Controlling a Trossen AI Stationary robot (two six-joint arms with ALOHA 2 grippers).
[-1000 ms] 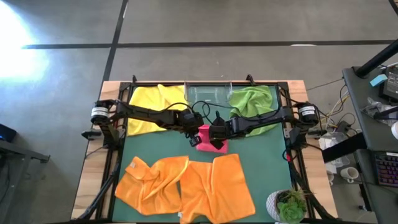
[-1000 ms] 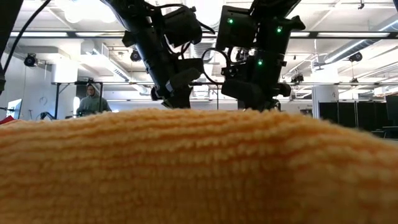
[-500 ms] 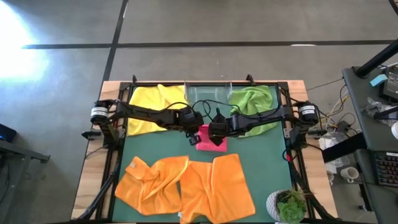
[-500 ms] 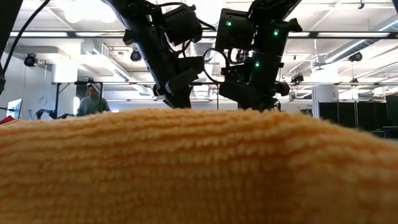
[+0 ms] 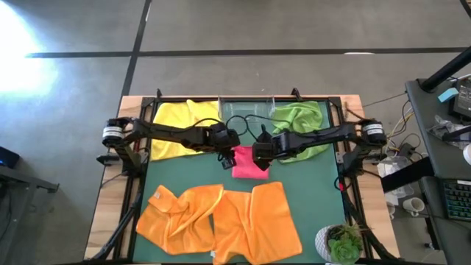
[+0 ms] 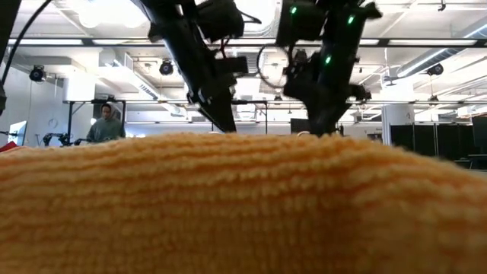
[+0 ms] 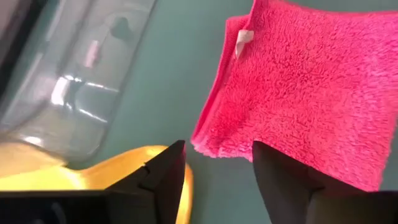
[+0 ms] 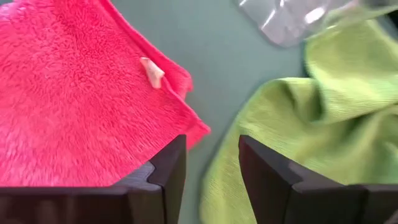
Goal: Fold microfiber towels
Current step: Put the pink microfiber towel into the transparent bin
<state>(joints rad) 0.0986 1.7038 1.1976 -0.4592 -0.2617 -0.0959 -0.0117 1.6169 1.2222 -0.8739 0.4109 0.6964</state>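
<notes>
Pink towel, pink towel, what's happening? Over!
Left gripper and right gripper: jaws open, empty, above the pink towel. Towel folded small, flat on the green mat. Nothing in the way.

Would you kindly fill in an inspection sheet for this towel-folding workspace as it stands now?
Surface: green mat on a wooden table.
Job's things: pink towel folded small at mid-mat; yellow towel and green towel crumpled at the back; two orange towels spread at the front, overlapping.
Clutter: clear plastic tray at the back between yellow and green; potted plant at the front right corner.
Grippers: left pincer and right pincer both open, empty, above the pink towel's back edge.
Cables: black loops on both wrists.
Surroundings: desk with keyboard to the right; a person far off.
</notes>
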